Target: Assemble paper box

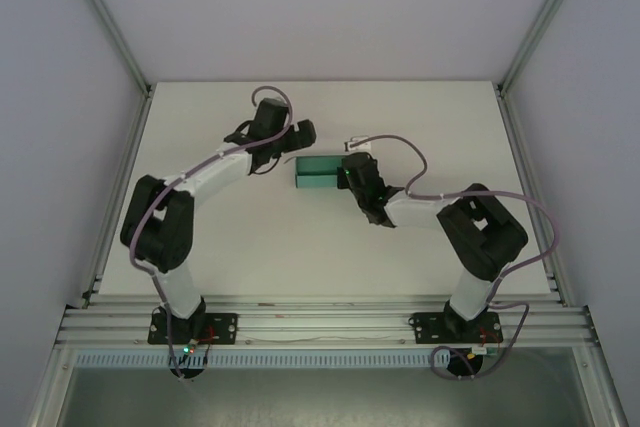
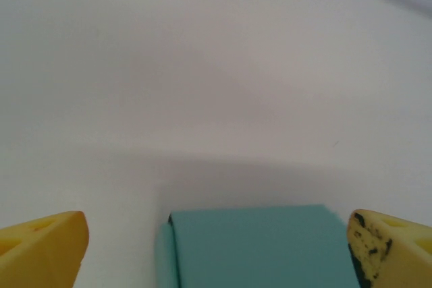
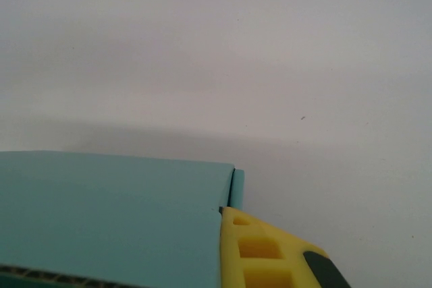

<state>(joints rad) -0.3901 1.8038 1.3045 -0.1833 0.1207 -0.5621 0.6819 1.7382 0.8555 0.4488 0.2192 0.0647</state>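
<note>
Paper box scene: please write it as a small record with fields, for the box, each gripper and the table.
paper box: teal, folded to a rectangular shape, lying near the middle of the table
left gripper: open, fingers wide, nothing between them
right gripper: shut, at the right end of the box; whether it pinches the card cannot be told
table: white, flat
</note>
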